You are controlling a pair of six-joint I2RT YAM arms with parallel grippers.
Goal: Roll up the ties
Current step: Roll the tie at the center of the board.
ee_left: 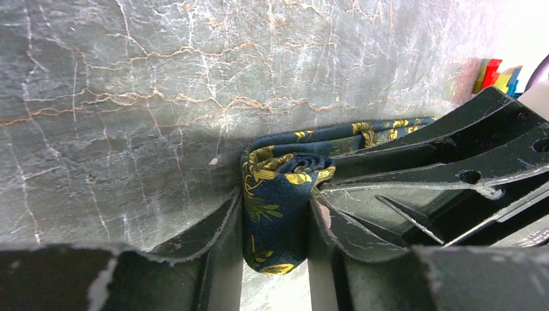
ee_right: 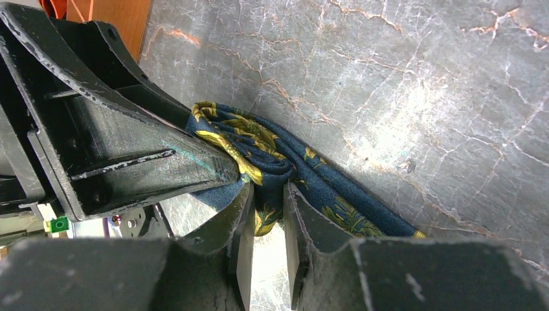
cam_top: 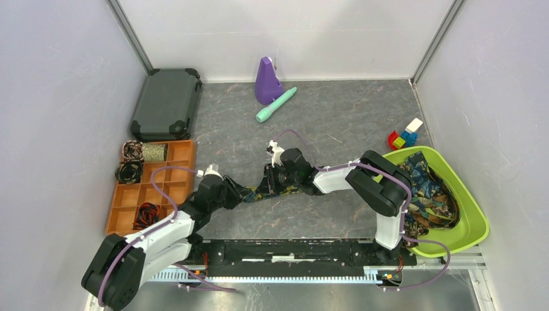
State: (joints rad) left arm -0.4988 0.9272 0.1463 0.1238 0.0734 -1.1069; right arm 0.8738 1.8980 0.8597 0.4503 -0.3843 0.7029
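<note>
The navy tie point(cam_top: 256, 192) lies near the middle of the table point(cam_top: 336, 123), its long axis running roughly from 9 to 3 o'clock in the overhead view, with both arms meeting on it. The left gripper point(ee_left: 275, 194) reaches in from 8 o'clock, and the coiled end sits straight between its fingers, fabric filling the gap and touching both. The right gripper point(ee_right: 268, 186) comes from 3 o'clock, just beside the left one, its fingers drawn close and pinching the fold. The flat tail trails away toward 3 o'clock beneath it. Both are equally near, so the next turn likely depends on the left keeping the coil tight while the right feeds the tail. Bare table lies toward 12 o'clock. The orange tray point(cam_top: 182, 154) with coiled ties point(cam_top: 133, 172) sits at 9 o'clock, well apart. The green bin point(cam_top: 476, 220) of loose ties point(cam_top: 427, 191) is at 3 o'clock.
</note>
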